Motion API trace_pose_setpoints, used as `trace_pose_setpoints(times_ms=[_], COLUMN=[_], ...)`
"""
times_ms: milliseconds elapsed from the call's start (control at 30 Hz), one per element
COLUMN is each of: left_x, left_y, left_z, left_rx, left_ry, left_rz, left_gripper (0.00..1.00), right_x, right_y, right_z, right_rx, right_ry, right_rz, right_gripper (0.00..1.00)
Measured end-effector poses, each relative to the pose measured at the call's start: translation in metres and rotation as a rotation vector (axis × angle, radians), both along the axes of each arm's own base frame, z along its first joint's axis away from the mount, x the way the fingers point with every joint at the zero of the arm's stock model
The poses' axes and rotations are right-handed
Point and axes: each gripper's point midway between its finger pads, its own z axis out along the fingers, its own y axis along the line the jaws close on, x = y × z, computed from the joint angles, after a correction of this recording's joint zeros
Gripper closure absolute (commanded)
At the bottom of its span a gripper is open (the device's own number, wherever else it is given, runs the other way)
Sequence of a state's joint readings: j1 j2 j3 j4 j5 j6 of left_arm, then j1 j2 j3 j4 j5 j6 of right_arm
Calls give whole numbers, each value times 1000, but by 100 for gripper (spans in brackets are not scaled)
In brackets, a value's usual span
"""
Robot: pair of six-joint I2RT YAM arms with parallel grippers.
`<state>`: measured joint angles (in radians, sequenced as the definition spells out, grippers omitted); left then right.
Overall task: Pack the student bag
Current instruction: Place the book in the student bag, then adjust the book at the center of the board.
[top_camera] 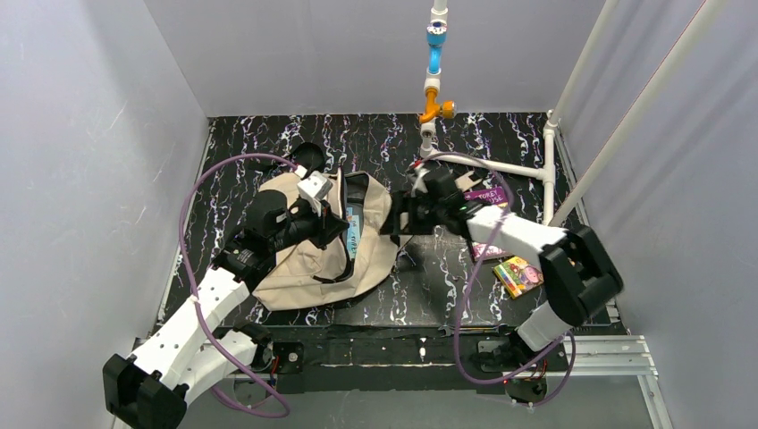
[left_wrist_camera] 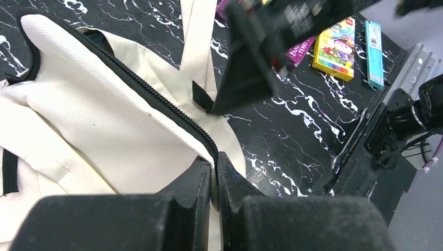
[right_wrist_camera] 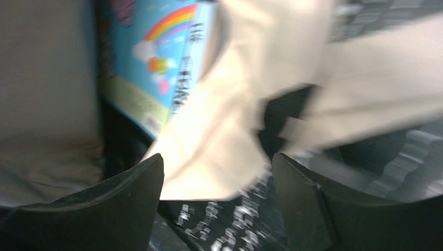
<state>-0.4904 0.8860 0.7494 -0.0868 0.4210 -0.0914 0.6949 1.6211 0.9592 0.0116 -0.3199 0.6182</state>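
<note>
The beige student bag [top_camera: 308,264] lies open on the black marbled table, a blue rainbow book [top_camera: 354,231] inside its opening. My left gripper [top_camera: 335,225] is shut on the bag's black zipper edge [left_wrist_camera: 156,97], pinched between its fingers [left_wrist_camera: 201,178]. My right gripper [top_camera: 393,223] is open at the bag's right side. In the right wrist view its fingers [right_wrist_camera: 130,193] are spread wide and empty, with a beige flap [right_wrist_camera: 230,130] and the blue book [right_wrist_camera: 156,68] just beyond them. That view is blurred.
A purple book [top_camera: 487,198] and a yellow crayon box [top_camera: 517,274] lie on the table to the right. In the left wrist view, the crayon box [left_wrist_camera: 334,49] lies beside a teal pencil pack [left_wrist_camera: 374,52]. White pipe frame [top_camera: 523,168] stands at the back.
</note>
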Motion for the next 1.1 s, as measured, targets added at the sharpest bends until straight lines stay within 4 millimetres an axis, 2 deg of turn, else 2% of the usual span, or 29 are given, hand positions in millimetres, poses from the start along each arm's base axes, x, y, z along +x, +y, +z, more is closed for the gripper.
trace_pose_setpoints(times_ms=[100, 133, 167, 200, 333, 367, 467, 567, 667, 767, 800, 833, 867, 900, 967, 1100], left_x=[2, 2, 2, 2, 1, 1, 0, 0, -1, -1, -1, -1, -1, 0, 0, 0], left_y=[1, 1, 1, 2, 2, 2, 2, 2, 1, 1, 1, 1, 0, 0, 0, -1], left_z=[1, 0, -1, -3, -7, -8, -10, -9, -9, -10, -11, -12, -13, -14, -17, -18], left_rx=[2, 1, 1, 6, 18, 19, 21, 20, 17, 17, 17, 18, 19, 21, 24, 26], left_ry=[-15, -20, -22, -20, -7, -3, 3, 3, 6, 11, 14, 19, 25, 30, 38, 41], left_rz=[9, 11, 11, 9, 7, 6, 2, -1, -3, -3, -3, -3, -2, -3, -4, -5], left_gripper=[100, 100, 100, 100, 100, 100, 100, 100, 100, 100, 100, 100, 100, 100, 100, 100], right_x=[23, 35, 37, 42, 50, 53, 56, 64, 75, 78, 79, 81, 83, 85, 84, 57], right_y=[-56, -93, -101, -125, -209, -236, -281, -310, -329, -335, -334, -332, -331, -327, -320, -288], right_z=[14, 21, 22, 23, 7, 1, -5, -10, -26, -48, -55, -56, -56, -56, -58, -60], right_rx=[-87, -131, -141, -165, -337, -408, -532, -600, -648, -680, -683, -672, -661, -641, -602, -472], right_ry=[-40, -56, -59, -57, -12, -3, -9, -5, 19, 62, 75, 73, 66, 58, 49, 63], right_rz=[-125, -225, -250, -316, -546, -613, -715, -781, -815, -809, -801, -796, -792, -781, -761, -722], right_gripper=[9, 9, 9, 8, 2, 2, 2, 2, 2, 6, 9, 17, 29, 36, 45, 61])
